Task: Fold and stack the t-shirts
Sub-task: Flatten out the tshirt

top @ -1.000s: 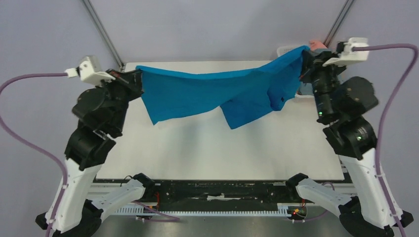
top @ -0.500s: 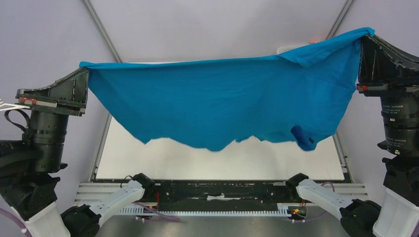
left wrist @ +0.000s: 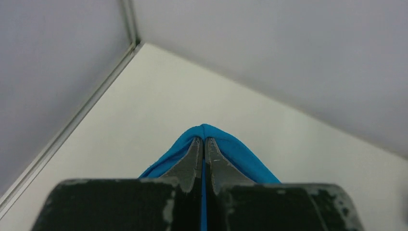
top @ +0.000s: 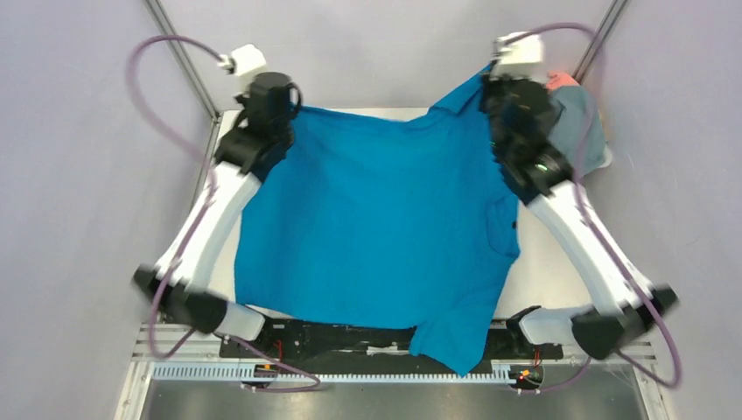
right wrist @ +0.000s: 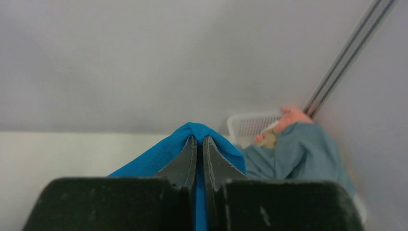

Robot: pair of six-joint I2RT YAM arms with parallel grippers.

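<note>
Near edge of desk (top: 535, 276): one lower corner of the bright blue t-shirt (top: 376, 236) hangs over it, across the black rail (top: 350, 334) in front. The left part of that hem lies just inside the edge.

Middle of desk: the shirt is opened out and covers most of the surface. Only a bare strip of desk shows along its right side. Cloth mostly smooth, with a few soft wrinkles and a small dark fold at the right edge.

Along the desk's sides: left arm (top: 210, 236) and right arm (top: 577, 236) both stretch from the near corners toward the far edge. They flank the shirt, and both look blurred.

Far edge of desk, left corner: left fingers (left wrist: 191, 161) pressed together, clamped on a bunched tip of the bright blue t-shirt. Cloth wraps over the tips, with a thin blue line between them.

Far edge, right side: right fingers (right wrist: 186, 159) likewise closed tight on another tip of the same shirt. This corner sits higher than the left one.

On the far right corner of the desk: a white basket (right wrist: 250, 126) against the wall. The grey-blue t-shirt (right wrist: 298, 154) is heaped in it and spills over its side. Pink cloth (right wrist: 292, 115) sits on top of the heap. Neither arm touches these.
</note>
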